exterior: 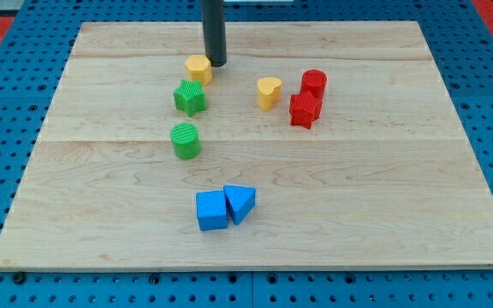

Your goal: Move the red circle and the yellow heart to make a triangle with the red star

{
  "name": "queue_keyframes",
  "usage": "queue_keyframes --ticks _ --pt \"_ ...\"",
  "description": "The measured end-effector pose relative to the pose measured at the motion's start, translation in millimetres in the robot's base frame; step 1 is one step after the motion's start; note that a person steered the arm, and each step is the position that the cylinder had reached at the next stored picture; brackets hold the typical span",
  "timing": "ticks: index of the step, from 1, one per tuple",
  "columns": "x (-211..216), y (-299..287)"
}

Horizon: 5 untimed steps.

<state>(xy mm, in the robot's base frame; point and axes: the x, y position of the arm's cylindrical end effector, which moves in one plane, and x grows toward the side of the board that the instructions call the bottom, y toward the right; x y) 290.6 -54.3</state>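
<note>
Touching red circle (314, 83), red star (305, 110), yellow heart (269, 91) (near)

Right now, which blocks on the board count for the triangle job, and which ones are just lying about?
For the job:
red circle
yellow heart
red star, against the red circle
my tip, off at the view's top beside the yellow hexagon, away from all three

Lying about:
yellow hexagon
green star
green circle
blue cube
blue triangle

The board (332, 197) is pale planked wood with a matt finish; the rod (213, 30) looks dark and smooth.
</note>
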Motion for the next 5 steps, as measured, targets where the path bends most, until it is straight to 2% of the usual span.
queue_keyframes --ticks 1,3,5 --pt "19 26" --pt "23 -16" --pt "38 118"
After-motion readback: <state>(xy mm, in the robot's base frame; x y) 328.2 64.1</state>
